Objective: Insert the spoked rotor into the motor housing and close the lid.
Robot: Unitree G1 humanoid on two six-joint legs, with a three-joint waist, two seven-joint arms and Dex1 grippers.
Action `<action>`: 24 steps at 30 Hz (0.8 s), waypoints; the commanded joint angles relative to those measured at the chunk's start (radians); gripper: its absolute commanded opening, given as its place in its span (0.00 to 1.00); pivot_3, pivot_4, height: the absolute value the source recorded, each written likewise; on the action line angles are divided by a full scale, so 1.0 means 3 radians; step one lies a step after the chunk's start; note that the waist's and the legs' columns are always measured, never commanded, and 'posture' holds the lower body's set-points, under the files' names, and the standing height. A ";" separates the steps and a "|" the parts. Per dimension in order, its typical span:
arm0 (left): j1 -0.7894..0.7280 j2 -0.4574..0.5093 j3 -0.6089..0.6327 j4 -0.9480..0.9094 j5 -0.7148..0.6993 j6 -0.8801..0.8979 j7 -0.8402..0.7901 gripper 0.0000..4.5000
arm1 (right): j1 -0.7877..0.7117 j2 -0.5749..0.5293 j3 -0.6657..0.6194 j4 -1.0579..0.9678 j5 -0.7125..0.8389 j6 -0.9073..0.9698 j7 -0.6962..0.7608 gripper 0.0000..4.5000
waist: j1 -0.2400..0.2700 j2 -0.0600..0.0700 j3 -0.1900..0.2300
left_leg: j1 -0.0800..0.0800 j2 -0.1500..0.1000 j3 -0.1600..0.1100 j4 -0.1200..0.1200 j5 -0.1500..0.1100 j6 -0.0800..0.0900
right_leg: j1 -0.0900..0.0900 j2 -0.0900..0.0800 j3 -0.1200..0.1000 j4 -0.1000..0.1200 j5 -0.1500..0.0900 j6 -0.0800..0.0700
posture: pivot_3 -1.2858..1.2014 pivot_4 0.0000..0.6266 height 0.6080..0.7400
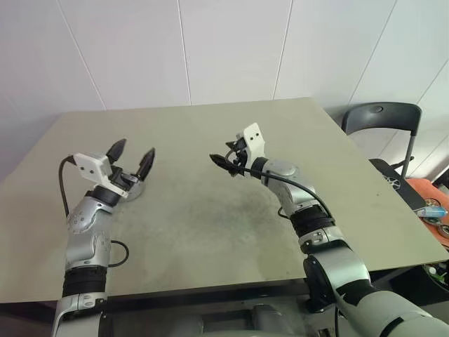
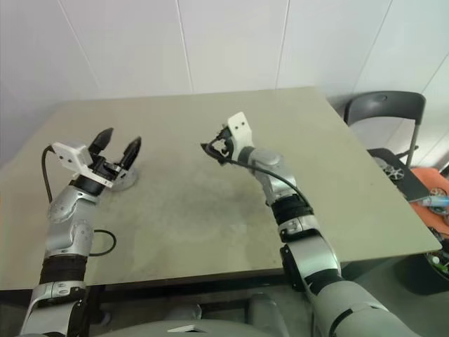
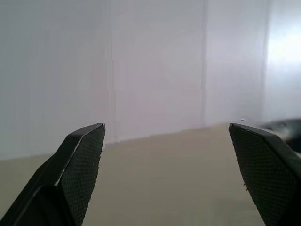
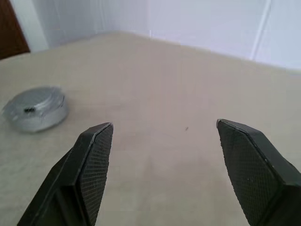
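Over on the left, the left gripper point(image 1: 133, 156) hangs well above the beige table point(image 1: 210, 210), its two black fingers point(image 3: 80, 165) spread wide with nothing between them, tips aimed toward eleven o'clock. Right beneath it, half hidden by the wrist, sits a round silvery-grey metal assembly, the lid point(image 4: 35, 107) lying closed on top of the motor housing point(image 4: 37, 121); in the right wrist view it reads as a low grey disc with a small dark mark on its top face. The spoked rotor cannot be made out, and whether it sits inside cannot be told. Moving across to centre, the right gripper point(image 1: 226, 160) is held over the middle of the table, pointing toward nine o'clock at that assembly but well apart from it, its fingers point(image 4: 94, 160) parted broadly and carrying nothing. Far right, off the table's edge at three o'clock, stands a black chair point(image 1: 382, 116).
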 commanded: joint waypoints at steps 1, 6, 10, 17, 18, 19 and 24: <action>0.0078 0.0079 0.0067 -0.0293 -0.0090 0.0145 -0.0027 0.99 | -0.0079 -0.0087 -0.0049 0.0026 0.0008 -0.0092 0.0195 0.82 | 0.0004 0.0000 0.0000 | 0.0005 0.0002 0.0000 -0.0003 0.0000 0.0000 | 0.0003 0.0001 0.0000 0.0000 0.0000 0.0000 | 0.52 0.00 1.00; 0.0218 0.0056 -0.0012 -0.0518 -0.0035 0.0258 -0.0038 0.99 | -0.0004 -0.0176 -0.0036 -0.0073 0.0005 -0.0109 0.0401 0.82 | 0.0008 0.0001 0.0001 | 0.0012 0.0003 0.0000 -0.0008 0.0000 0.0000 | 0.0007 0.0002 0.0000 -0.0001 -0.0001 0.0000 | 0.52 0.00 1.00; 0.0229 0.0041 -0.0133 -0.0597 0.0071 0.0271 -0.0065 1.00 | 0.0104 -0.0176 0.0037 -0.0258 -0.0029 -0.0092 0.0514 0.99 | 0.0016 0.0001 0.0001 | 0.0019 0.0003 0.0003 -0.0006 0.0000 0.0000 | 0.0016 0.0002 0.0001 -0.0001 -0.0001 0.0000 | 0.52 0.00 1.00; 0.0100 0.0053 -0.0138 -0.0443 0.0218 0.0153 -0.0031 1.00 | 0.0142 -0.0161 -0.0058 -0.0267 -0.0033 -0.0118 0.0399 0.99 | 0.0017 0.0002 0.0002 | 0.0021 0.0003 0.0004 -0.0006 0.0000 0.0000 | 0.0017 0.0003 0.0002 -0.0001 -0.0001 0.0000 | 0.52 0.00 1.00; 0.0071 0.0055 -0.0142 -0.0428 0.0247 0.0133 -0.0013 1.00 | 0.0145 -0.0171 -0.0060 -0.0259 -0.0034 -0.0125 0.0401 0.99 | 0.0018 0.0002 0.0002 | 0.0021 0.0003 0.0004 -0.0006 0.0000 0.0000 | 0.0017 0.0003 0.0002 -0.0001 -0.0001 0.0000 | 0.52 0.00 1.00; 0.0049 0.0053 -0.0146 -0.0418 0.0256 0.0127 -0.0009 1.00 | 0.0145 -0.0176 -0.0060 -0.0247 -0.0041 -0.0138 0.0393 0.99 | 0.0018 0.0002 0.0002 | 0.0021 0.0003 0.0004 -0.0006 0.0000 0.0000 | 0.0017 0.0003 0.0002 -0.0001 -0.0001 0.0000 | 0.52 0.00 1.00; -0.0105 0.0019 -0.0219 -0.0281 0.0409 0.0073 0.0054 1.00 | 0.0071 -0.0125 -0.0015 -0.0073 -0.0122 -0.0297 0.0325 0.99 | 0.0019 0.0002 0.0002 | 0.0021 0.0003 0.0004 -0.0007 0.0000 0.0000 | 0.0017 0.0002 0.0002 -0.0002 -0.0001 0.0000 | 0.52 0.00 1.00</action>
